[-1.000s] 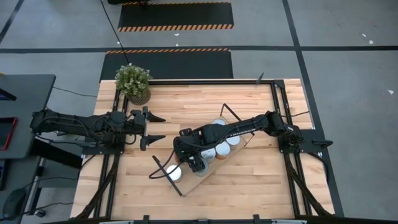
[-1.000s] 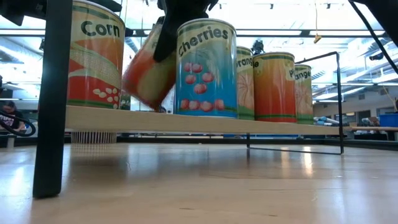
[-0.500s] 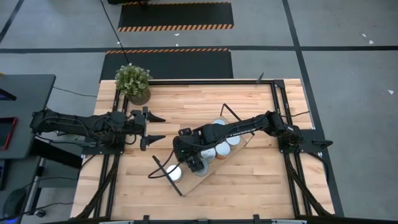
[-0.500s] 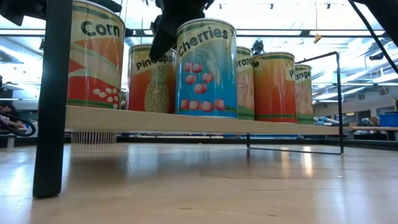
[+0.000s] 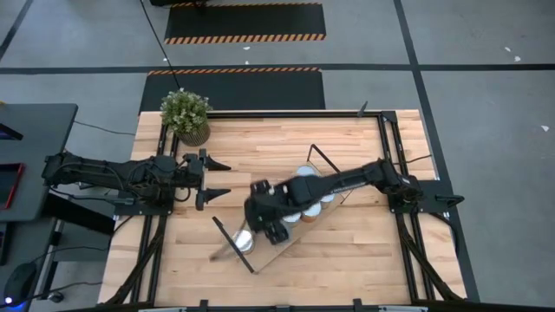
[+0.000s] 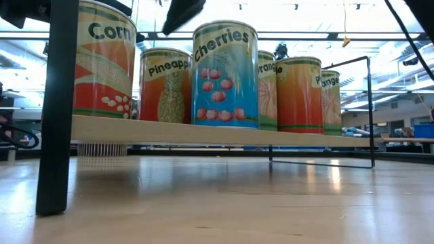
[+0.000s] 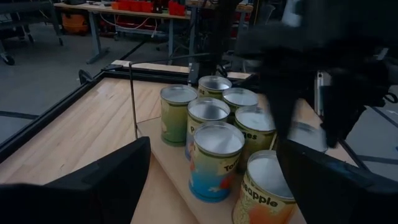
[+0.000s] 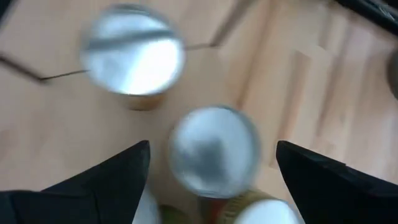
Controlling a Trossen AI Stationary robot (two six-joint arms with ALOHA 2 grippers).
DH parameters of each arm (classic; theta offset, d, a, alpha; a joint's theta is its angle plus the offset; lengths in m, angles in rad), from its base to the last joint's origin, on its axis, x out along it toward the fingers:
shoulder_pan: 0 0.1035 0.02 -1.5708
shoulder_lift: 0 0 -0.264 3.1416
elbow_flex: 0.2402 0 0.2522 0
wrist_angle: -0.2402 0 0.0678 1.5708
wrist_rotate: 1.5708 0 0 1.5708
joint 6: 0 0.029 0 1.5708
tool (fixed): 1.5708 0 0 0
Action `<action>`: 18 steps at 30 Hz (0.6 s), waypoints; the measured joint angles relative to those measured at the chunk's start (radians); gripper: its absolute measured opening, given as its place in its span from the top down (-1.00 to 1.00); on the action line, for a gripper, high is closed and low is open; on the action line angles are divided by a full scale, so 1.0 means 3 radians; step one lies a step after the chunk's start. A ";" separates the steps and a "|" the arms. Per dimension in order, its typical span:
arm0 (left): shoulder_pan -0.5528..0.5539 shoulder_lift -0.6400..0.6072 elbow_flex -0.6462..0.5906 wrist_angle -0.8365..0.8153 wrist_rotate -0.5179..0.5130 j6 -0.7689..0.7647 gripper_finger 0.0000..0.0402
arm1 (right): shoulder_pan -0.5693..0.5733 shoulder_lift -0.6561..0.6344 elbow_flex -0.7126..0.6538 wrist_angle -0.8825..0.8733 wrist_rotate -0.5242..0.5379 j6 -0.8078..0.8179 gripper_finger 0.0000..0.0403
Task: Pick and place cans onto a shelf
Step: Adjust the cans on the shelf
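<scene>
While the right gripper point(image 5: 270, 227) hovers above the row, jaws apart and empty, stock reads: small cylindrical tins point(image 7: 214, 158) with pale silver tops, at least eight countable, all upright on the long light-wood shelf board point(image 6: 203, 134). No tins off it. Left gripper point(image 5: 212, 178) waits aside, fingers parted.

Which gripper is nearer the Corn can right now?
Right. The right gripper hovers open above the shelf, just beside the Corn can. The left gripper waits open off the shelf's end, farther from the can.
</scene>
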 joint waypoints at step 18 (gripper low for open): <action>-0.0001 0.0000 0.0000 -0.0023 0.0000 -0.0044 -0.77 | 0.0825 0.0002 -0.0177 -0.0436 0.1193 0.0319 -0.72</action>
